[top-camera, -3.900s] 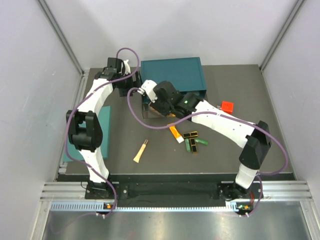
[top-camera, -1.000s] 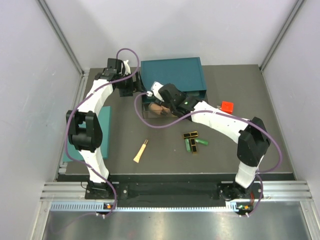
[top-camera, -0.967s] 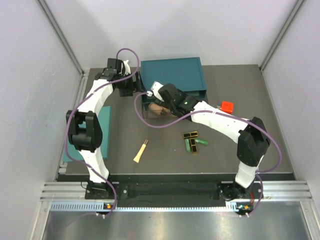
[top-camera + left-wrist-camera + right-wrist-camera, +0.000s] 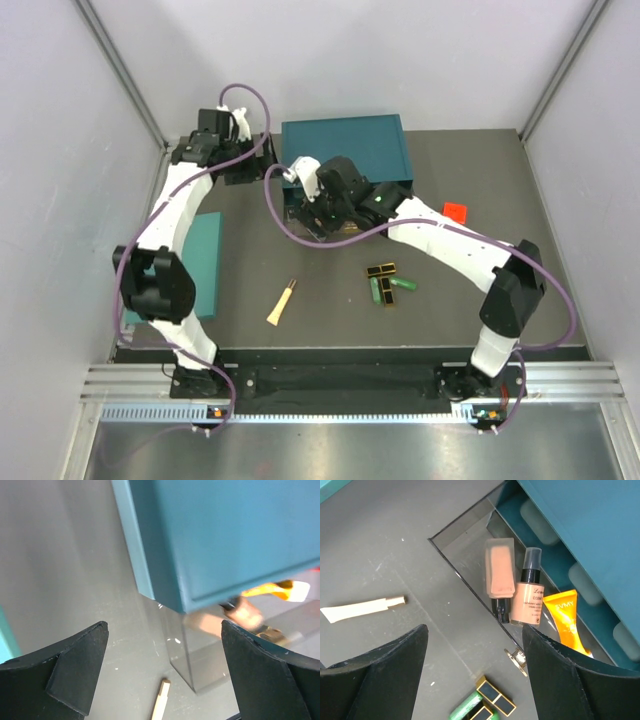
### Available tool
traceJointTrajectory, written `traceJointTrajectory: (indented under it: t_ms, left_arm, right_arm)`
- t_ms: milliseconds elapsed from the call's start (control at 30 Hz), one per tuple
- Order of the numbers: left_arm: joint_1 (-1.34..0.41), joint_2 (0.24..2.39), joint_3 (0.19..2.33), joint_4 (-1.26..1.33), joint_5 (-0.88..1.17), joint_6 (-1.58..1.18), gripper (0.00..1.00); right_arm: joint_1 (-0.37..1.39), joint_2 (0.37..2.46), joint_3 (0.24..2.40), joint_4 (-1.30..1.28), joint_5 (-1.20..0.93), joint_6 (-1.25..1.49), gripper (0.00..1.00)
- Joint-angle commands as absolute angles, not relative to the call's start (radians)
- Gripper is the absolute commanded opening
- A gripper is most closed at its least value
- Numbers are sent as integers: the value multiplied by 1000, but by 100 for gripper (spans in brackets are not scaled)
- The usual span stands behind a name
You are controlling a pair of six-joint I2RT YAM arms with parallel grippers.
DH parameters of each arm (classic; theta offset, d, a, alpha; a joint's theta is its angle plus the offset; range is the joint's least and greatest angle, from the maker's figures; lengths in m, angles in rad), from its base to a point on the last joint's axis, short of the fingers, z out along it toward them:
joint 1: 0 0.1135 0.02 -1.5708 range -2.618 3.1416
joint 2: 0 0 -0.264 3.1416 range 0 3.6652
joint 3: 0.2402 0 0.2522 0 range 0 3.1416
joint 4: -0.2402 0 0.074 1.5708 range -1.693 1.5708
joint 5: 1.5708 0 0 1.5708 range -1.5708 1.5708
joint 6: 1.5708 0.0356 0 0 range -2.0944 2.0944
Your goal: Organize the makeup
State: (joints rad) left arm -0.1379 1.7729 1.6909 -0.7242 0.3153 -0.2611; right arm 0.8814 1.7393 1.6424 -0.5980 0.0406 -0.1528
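Cream plastic, the slim tube (image 4: 362, 609) lying alone on the table (image 4: 380, 555) looks light, soft-walled and apt to roll, so I judge a gentle pinch across its middle suits it. My left jaws and right jaws both stand wide, holding nothing.

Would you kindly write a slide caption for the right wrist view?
Open right gripper above clear drawer holding peach bottle, tan bottle and orange tube.

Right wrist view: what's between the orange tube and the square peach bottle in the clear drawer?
The tan pump bottle lies between the peach bottle and the orange tube in the clear drawer; the right wrist view shows it.
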Motion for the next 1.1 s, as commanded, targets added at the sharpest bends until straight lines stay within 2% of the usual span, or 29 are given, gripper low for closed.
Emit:
traceJointTrajectory:
  t_ms: [0, 300, 467, 600, 767, 1067]
  left_arm:
    - [-135, 1585, 1643, -721, 331, -203, 99]
    - [-137, 1332, 1203, -770, 365, -156, 98]
    - [-149, 1255, 1074, -801, 382, -207, 95]
    - [-215, 1285, 1034, -807, 383, -236, 91]
    - [-326, 1423, 1046, -819, 344, -261, 87]
    - [-393, 1578, 1012, -810, 207, -259, 85]
  right_arm:
    - [876, 1752, 1661, -601, 104, -94, 76]
    - [741, 1778, 1709, -566, 127, 48, 78]
    - [674, 1795, 1779, -551, 100, 61, 78]
    - [624, 1819, 1831, -552, 81, 86, 78]
    - [558, 1836, 1881, -554, 40, 109, 79]
    - [482, 1845, 1888, -572, 20, 133, 80]
